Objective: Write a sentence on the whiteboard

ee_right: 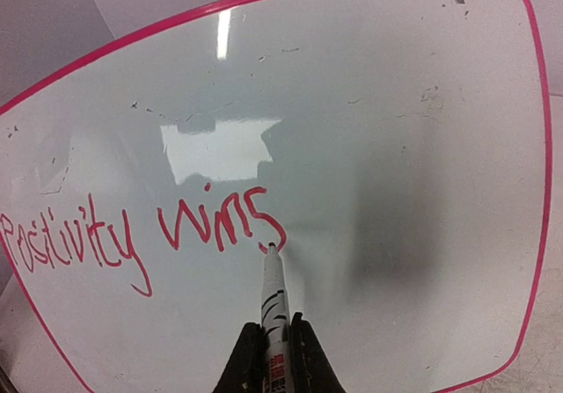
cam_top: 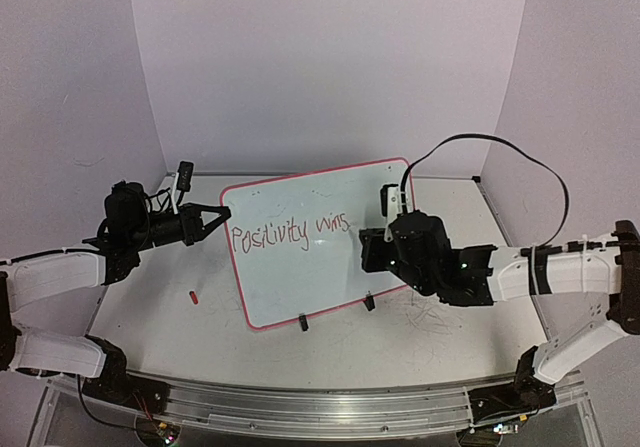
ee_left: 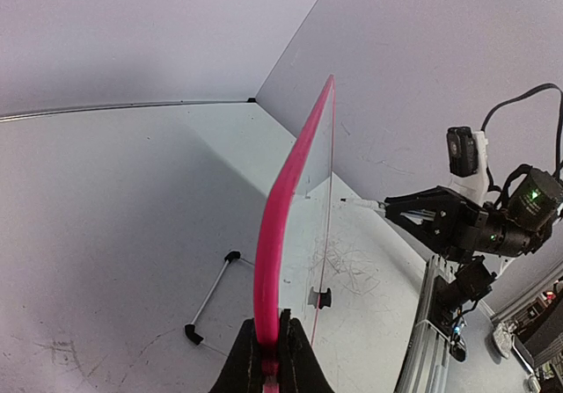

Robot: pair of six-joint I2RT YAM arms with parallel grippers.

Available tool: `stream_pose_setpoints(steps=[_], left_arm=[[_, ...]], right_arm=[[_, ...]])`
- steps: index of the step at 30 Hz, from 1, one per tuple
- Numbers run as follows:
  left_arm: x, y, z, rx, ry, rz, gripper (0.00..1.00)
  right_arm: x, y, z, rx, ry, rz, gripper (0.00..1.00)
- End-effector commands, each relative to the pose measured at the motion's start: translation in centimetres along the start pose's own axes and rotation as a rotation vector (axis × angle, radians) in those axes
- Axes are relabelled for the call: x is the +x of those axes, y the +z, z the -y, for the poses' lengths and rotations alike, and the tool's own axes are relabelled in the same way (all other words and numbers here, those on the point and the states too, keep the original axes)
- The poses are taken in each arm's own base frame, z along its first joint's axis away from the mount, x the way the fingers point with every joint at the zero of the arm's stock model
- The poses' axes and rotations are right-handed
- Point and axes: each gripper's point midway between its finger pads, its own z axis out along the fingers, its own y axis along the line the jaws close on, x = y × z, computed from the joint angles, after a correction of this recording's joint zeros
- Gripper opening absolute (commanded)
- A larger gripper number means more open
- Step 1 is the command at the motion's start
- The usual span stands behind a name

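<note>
at the far left of the top view the left gripper [cam_top: 222,213] reaches in from the side and its 2 fingers are pinched tight on the left rim of the whiteboard [cam_top: 300,287]; the left wrist view shows the same, with the left gripper [ee_left: 268,358] closed narrow around the pink rim of the whiteboard [ee_left: 277,226], which runs up and away from the camera on edge. below that arm, a small red object [cam_top: 194,296] lies alone on the table [cam_top: 440,347], near the board's lower left corner but not touching it. the whiteboard stands near the middle of the table, turned a little so its left side sits lower in the top view, resting on 2 black clip feet [cam_top: 303,321] along its bottom edge. a thin metal rod with black ends [ee_left: 211,301] lies on the table on the far side of the board in the left wrist view. across the left half of the board runs the sentence [cam_top: 290,234], 1 line of red-purple handwriting that reads "positivity wins". in the right wrist view the sentence [ee_right: 132,235] ends just left of a marker [ee_right: 274,296], whose tip touches the whiteboard [ee_right: 396,147] at the tail of the final "s". the right gripper [ee_right: 271,358] is clamped narrow on the marker's barrel. from above, the right gripper [cam_top: 368,239] sits in front of the board's right half, and faint scribbles [cam_top: 430,317] mark the table beneath that arm.
</note>
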Motion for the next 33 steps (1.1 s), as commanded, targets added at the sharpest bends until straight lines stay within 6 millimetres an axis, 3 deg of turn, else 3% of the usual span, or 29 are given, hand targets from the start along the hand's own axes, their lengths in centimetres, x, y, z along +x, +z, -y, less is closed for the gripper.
stream_pose_setpoints(steps=[1,13,33], left_arm=[[-0.4,0.0,0.7,0.013,0.07,0.009,0.0],[-0.4,0.2,0.6,0.012,0.062,0.005,0.0],[-0.2,0.3,0.5,0.015,0.057,-0.003,0.0]], right_arm=[[-2.3,-1.4,1.3,-0.002,0.021,0.06,0.0],[-2.5,-0.5,0.3,-0.022,-0.028,0.051,0.0],[-2.7,0.4,0.5,0.003,-0.056,0.053,0.0]])
